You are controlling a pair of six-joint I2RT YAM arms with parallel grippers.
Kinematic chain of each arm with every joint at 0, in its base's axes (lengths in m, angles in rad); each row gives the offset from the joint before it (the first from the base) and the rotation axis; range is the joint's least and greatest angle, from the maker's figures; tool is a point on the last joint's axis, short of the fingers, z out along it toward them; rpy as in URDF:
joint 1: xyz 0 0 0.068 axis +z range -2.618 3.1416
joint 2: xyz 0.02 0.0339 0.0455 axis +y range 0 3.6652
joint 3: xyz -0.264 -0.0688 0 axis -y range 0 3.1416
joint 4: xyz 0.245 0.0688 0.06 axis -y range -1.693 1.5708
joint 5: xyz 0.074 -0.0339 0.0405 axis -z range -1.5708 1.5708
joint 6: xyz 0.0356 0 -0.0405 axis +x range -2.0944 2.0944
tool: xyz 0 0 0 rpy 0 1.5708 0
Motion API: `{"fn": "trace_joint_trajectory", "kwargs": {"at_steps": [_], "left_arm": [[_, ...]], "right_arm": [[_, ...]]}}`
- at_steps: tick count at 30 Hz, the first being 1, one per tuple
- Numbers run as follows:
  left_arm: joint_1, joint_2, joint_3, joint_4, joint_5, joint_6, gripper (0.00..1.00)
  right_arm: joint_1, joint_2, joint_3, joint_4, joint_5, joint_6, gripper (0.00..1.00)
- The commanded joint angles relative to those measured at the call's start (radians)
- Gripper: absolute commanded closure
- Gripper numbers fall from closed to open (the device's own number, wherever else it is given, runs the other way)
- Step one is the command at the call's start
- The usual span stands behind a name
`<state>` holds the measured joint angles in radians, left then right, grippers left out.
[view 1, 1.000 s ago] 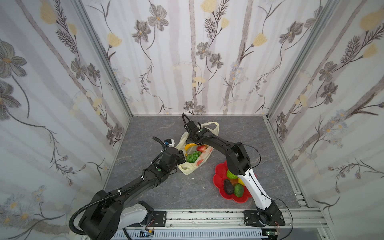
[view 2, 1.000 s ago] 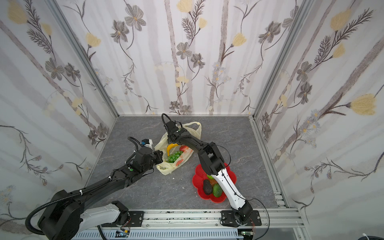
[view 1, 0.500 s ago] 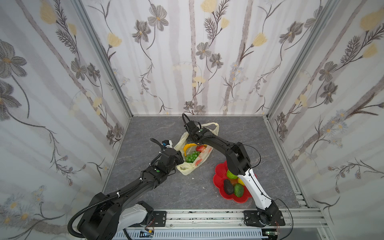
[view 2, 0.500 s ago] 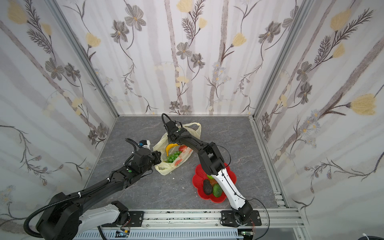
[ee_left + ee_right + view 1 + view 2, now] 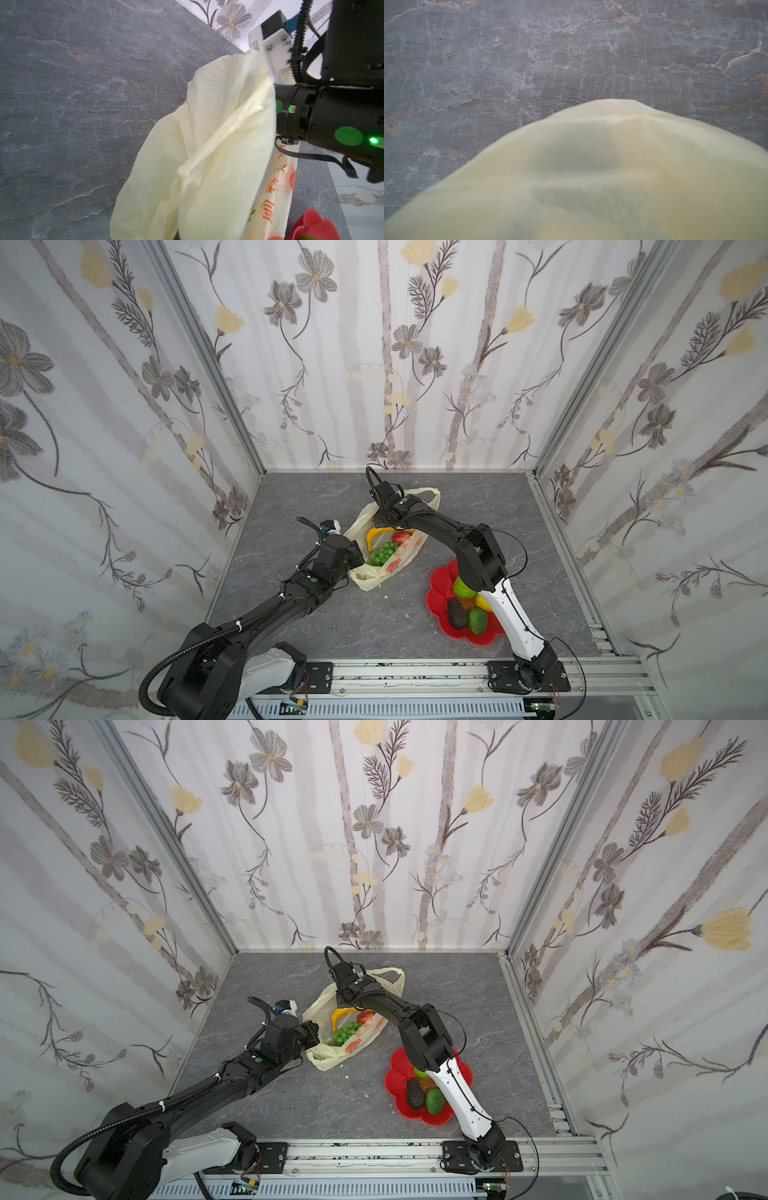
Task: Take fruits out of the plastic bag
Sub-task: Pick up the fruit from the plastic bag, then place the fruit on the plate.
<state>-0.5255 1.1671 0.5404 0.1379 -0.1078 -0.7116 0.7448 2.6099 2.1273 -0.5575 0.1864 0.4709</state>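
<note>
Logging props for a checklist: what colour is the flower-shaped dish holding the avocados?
Plain red. The dish shows best in a top view.

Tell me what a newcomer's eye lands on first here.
The pale-yellow plastic bag mid-table, gaping open on a green grape bunch, banana and round red fruit, with the left arm and right arm meeting at it. Next, the red flower-shaped dish beside it, holding a dark avocado and green avocado. Floral wallpaper encloses everything.

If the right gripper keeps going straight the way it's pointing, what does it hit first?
Probably the plastic bag, its film blurred close before the wrist camera. The right gripper sits at the bag mouth by the banana, but depth is unclear.
</note>
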Motion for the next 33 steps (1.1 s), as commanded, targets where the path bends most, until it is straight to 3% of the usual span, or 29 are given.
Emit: {"fn": "trace_joint_trajectory", "kwargs": {"at_steps": [1,21,33], "left_arm": [[0.011,0.010,0.001,0.005,0.005,-0.008,1.00],[0.077,0.268,0.160,0.079,-0.001,0.034,1.00],[0.087,0.340,0.191,0.098,-0.048,0.069,1.00]], "right_arm": [[0.002,-0.048,-0.052,0.076,-0.019,0.017,0.51],[0.016,-0.485,-0.589,0.272,-0.147,0.057,0.50],[0.014,-0.979,-1.043,0.210,-0.163,0.148,0.49]]}}
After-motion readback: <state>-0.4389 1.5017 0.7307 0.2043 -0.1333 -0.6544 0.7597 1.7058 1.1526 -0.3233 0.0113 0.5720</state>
